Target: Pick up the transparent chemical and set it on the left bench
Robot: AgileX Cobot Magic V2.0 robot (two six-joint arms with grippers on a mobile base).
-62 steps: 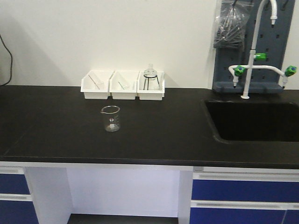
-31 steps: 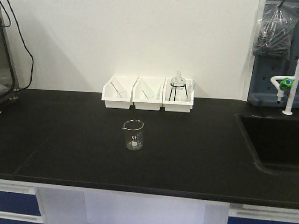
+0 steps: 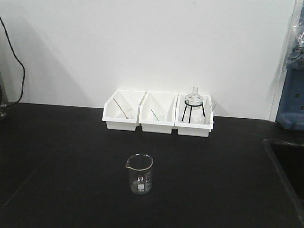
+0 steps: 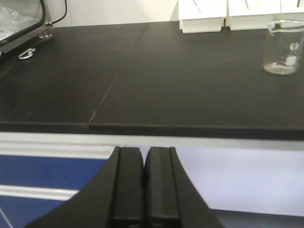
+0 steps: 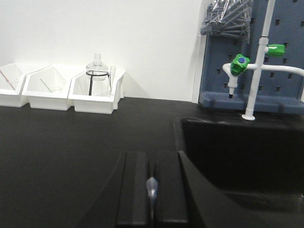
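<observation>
Black benchtop against a white wall carries one transparent chemical — a single clear beaker, upright and alone, in front of the bin row and well apart from it. Three white bins stand side by side at the wall. The right one holds one round flask on a black tripod. One sink with one faucet lies further right. Two grippers show — the left gripper and right gripper both have their jaws pressed together, gripping nothing.
</observation>
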